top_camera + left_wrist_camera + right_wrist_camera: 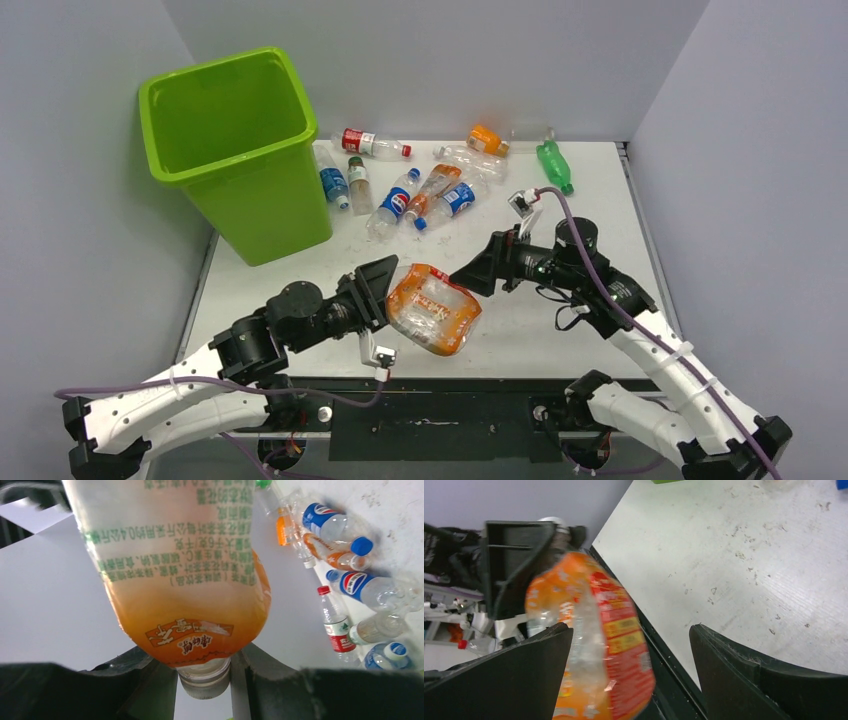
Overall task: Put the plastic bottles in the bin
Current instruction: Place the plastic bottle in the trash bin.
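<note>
- Nearest my left wrist camera is the crushed orange bottle [180, 580], its label filling the view. It hangs over the table [280, 280], between the two arms and well apart from the bin [250, 215].
- The left gripper [378, 292] pinches it by the neck, with a finger pressed in on either side just below the shoulder.
- The right gripper [470, 272] faces the bottle's other end, fingers spread wide and gripping nothing.
- I judge it empty and light. The thin walls look soft and springy and the film label slick, so the stiff neck is the place to hold it.
- I cannot tell whether the right fingers touch the bottle, but the neck carries a cap.
- The other bottles [400, 190] lie beside the bin at the far side. They overlap, but I can make out about nine.
</note>
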Motion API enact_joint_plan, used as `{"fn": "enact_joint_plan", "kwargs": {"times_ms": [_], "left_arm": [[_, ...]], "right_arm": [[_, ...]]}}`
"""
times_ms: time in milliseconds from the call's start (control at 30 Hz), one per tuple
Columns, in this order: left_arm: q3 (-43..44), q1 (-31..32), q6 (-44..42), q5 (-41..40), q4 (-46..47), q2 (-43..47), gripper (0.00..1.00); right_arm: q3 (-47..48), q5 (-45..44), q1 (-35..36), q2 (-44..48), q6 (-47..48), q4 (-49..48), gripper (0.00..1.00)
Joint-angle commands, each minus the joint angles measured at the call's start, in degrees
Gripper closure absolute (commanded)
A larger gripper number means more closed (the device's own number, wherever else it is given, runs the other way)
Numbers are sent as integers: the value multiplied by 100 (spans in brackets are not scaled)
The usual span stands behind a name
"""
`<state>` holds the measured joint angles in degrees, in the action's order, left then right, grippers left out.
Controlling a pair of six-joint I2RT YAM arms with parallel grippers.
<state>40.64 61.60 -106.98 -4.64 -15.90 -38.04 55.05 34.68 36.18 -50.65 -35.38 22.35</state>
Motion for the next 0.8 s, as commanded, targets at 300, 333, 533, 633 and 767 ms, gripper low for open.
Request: {"fn": "enact_joint_plan", "kwargs": {"times_ms": [300, 333, 533, 633, 767], "left_arm": [[306, 36, -95, 33, 538, 134, 100], [278, 36, -72, 33, 609, 104, 100], [203, 36, -14, 61, 926, -67, 100], [261, 36, -26, 53, 958, -122, 100], [358, 36, -37, 35, 937, -151, 100]], "right_arm": [[-2101, 2001, -742, 10, -3463, -5399, 10], [-2178, 2021, -703, -68, -3633, -5664, 10], [-2006, 2005, -150, -500, -3334, -5333, 3], [-1858, 2077, 113, -666, -2982, -4994, 17], [-1834, 2162, 142, -700, -2861, -4883, 49]]}}
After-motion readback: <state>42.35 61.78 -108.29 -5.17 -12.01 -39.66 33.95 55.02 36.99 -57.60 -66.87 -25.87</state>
